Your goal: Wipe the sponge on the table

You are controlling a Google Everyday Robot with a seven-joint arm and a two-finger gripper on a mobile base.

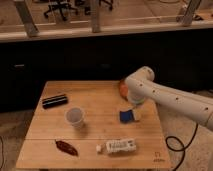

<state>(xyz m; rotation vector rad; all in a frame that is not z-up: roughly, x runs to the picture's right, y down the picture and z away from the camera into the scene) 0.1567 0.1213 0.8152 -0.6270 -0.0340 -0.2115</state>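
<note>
The dark-blue sponge lies flat on the light wooden table, right of its middle. My gripper hangs at the end of the white arm that reaches in from the right. It is well above the sponge's right edge and stands open. The sponge rests on the wood and is not lifted. The arm's bend partly hides the gripper.
A flat black bar lies at the far left and a white cup stands left of centre. A reddish-brown item and a white labelled tube lie near the front edge. An orange object sits behind the arm.
</note>
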